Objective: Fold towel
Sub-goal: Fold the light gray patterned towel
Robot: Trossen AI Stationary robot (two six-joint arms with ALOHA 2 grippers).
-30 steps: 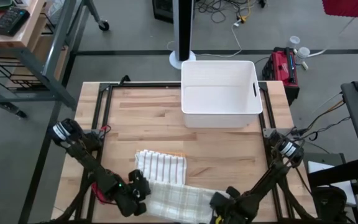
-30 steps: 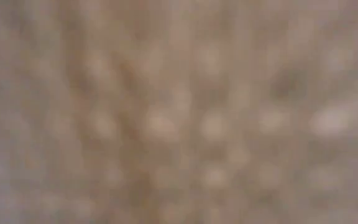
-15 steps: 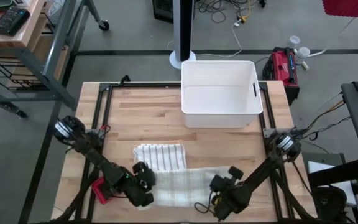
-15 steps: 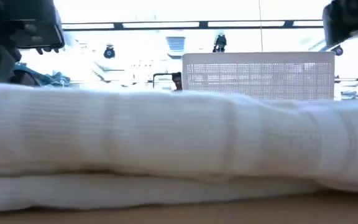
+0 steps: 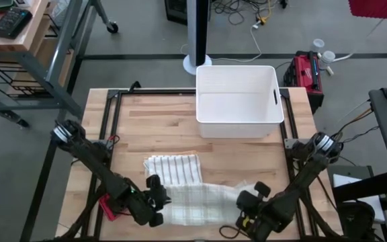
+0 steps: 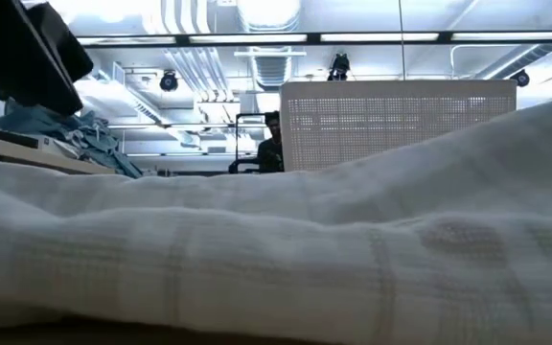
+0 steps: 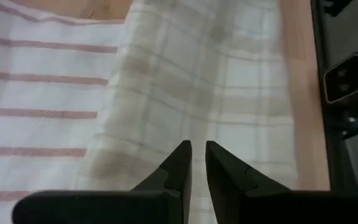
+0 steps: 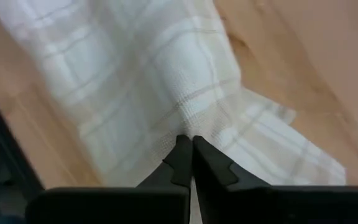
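A cream checked towel (image 5: pixel 203 202) lies crumpled along the table's near edge; in the low view the checked towel (image 6: pixel 276 259) fills the foreground and rises to the right. Its far left part overlaps a folded red-striped towel (image 5: pixel 173 168). My left gripper (image 5: pixel 156 196) is nearly shut at the checked towel's left end, seen closer as my left gripper (image 7: pixel 197 155). My right gripper (image 5: pixel 252 202) is shut on its right end, seen closer as my right gripper (image 8: pixel 191 146). My left gripper is at the checked towel's left end (image 7: pixel 197 134), slanting down from the table's near left. How many layers it has between its two fingers, if any, cannot be told. That end lies on the table; the cloth beyond it lies slack. My right gripper pinches a raised fold (image 8: pixel 191 124) near the checked towel's right end between its fingertips, pointing steeply down. The cloth is drawn up into a peak at the fingers. A corner flap (image 8: pixel 291 149) beyond them lies on the table.
A white bin (image 5: pixel 237 101) stands at the table's far edge, right of centre. Bare wood lies between it and the towels. A red object (image 5: pixel 108 207) lies by the left arm near the near left corner.
Both grippers have risen and gone toward the table's far edge, the right one more. The checked towel has been drawn away from the near edge and the low camera, which it covered a second ago. Its right end is lifted into a peak.
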